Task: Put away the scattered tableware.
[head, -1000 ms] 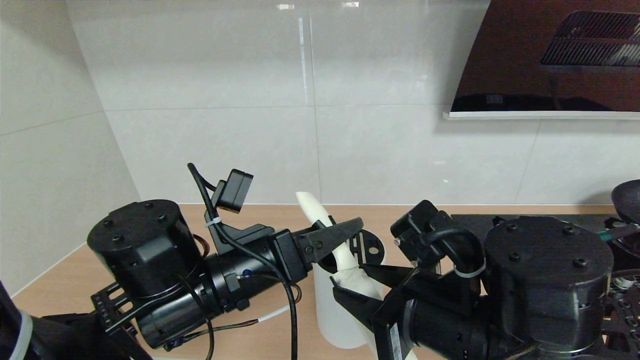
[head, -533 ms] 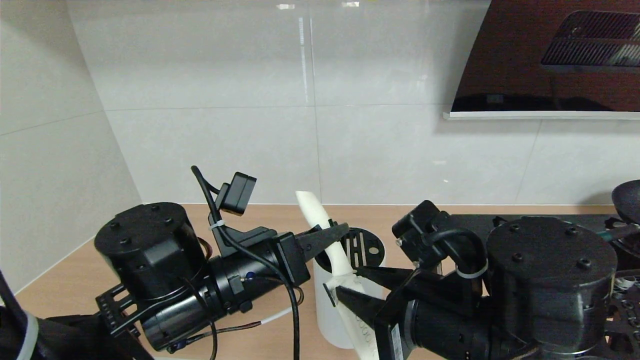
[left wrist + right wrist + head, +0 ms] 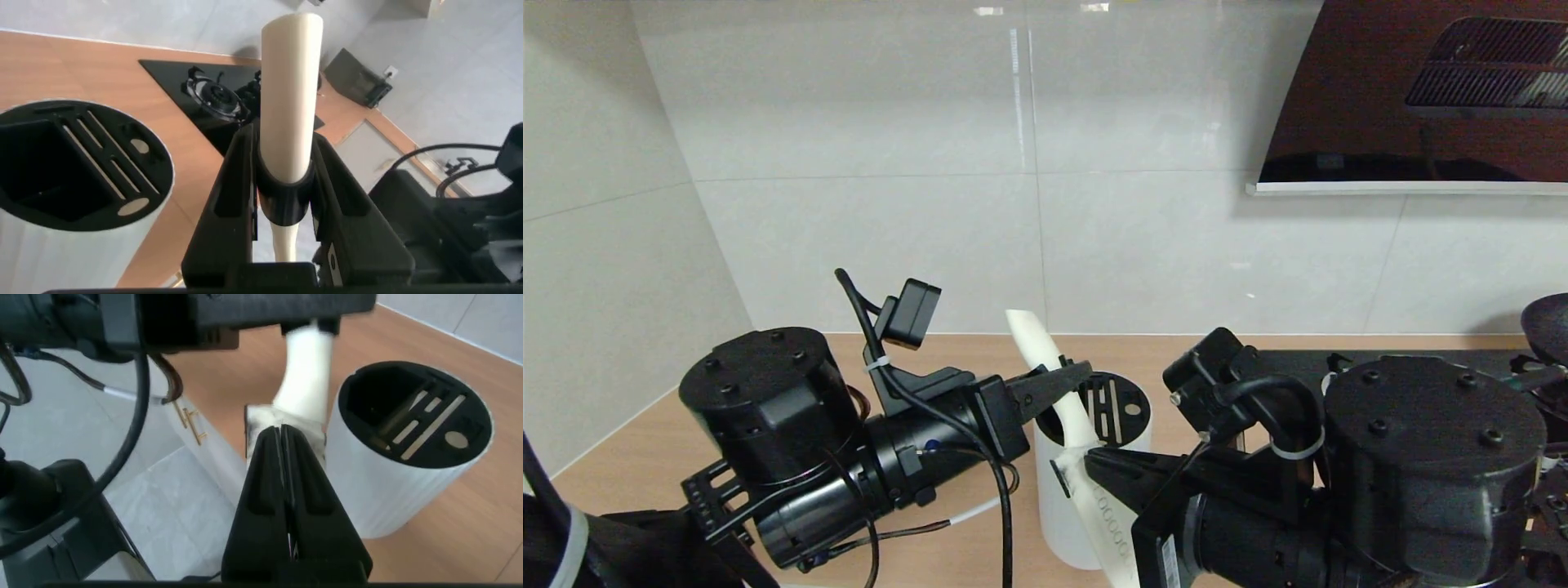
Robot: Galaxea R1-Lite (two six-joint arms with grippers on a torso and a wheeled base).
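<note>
A: Starting on the left, what has the left claw [image 3: 1066,384] got?

B: It is pinching the cream handle of a white knife [image 3: 1031,336], partway along its length. The handle's end sticks up and away from it, and the knife hangs tilted in the air, clear of the wooden tabletop [image 3: 645,457].

A: How do you expect it to handle?

B: It looks like moulded plastic: light, stiff along the handle, and probably a bit springy in the thin dimpled blade. The handle is smooth and rounded, so I'd guess it can twist or slide in a loose grip. Gripping mid-handle, as now, seems the best place.

A: Where should it go?

B: Just beside it stands a white cylindrical utensil holder [image 3: 1052,498] with a black slotted insert. The blade hangs in front of the holder's wall, not inside it.

A: And the right claw [image 3: 1094,461]?

B: Its fingers are pressed nearly flat together. As far as I can judge, they nip the thin neck where the handle widens into the blade. That part is flat, so it should resist rolling, but it is thin and could flex.

A: Anything beyond that?

B: A black gas hob [image 3: 214,94] lies further right, well apart from the holder.
</note>
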